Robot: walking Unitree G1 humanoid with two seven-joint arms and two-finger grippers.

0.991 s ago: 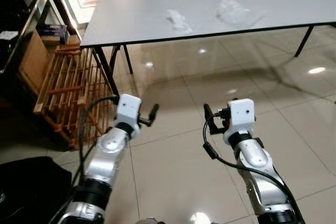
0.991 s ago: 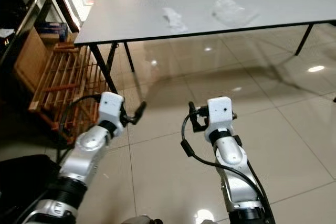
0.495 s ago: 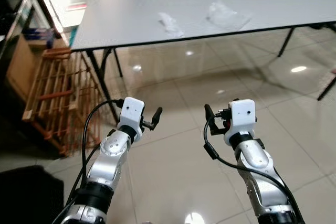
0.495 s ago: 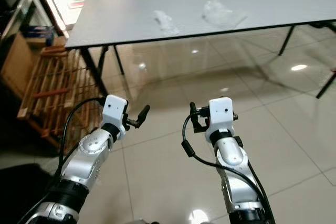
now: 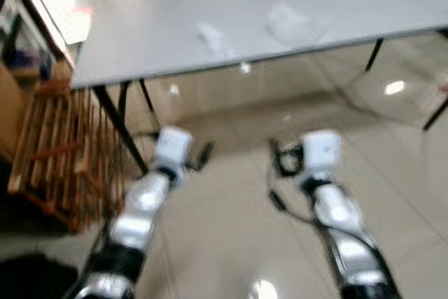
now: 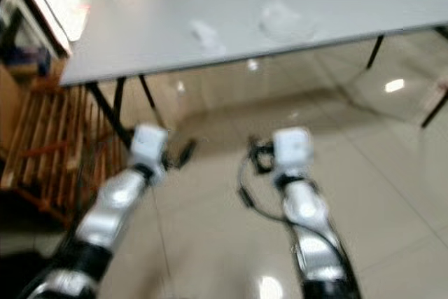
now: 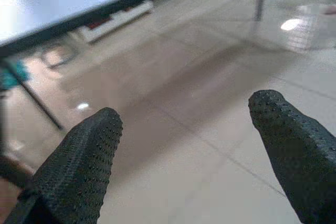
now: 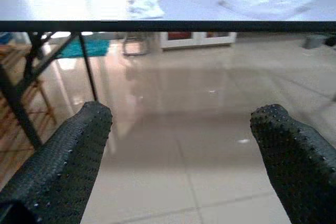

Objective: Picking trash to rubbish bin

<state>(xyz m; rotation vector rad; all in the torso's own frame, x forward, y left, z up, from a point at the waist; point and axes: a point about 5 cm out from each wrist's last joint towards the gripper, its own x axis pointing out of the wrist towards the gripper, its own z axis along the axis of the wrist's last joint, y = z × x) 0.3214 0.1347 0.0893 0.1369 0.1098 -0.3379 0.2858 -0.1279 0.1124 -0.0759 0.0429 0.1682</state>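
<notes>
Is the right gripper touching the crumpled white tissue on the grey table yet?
Apart. In the right wrist view the right gripper stands open over bare floor tiles, with the crumpled white tissue far ahead, up on the grey table.

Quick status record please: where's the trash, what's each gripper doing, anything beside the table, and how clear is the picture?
trash: crumpled white wrapper and clear plastic bag, both on the grey table, near its front edge
left gripper: open, holding nothing, over the floor short of the table
right gripper: open, holding nothing, aimed toward the table edge
beside table: wooden slatted rack on the robot's left
floor: glossy beige tiles
image quality: head views blurred, wrist views sharper
</notes>
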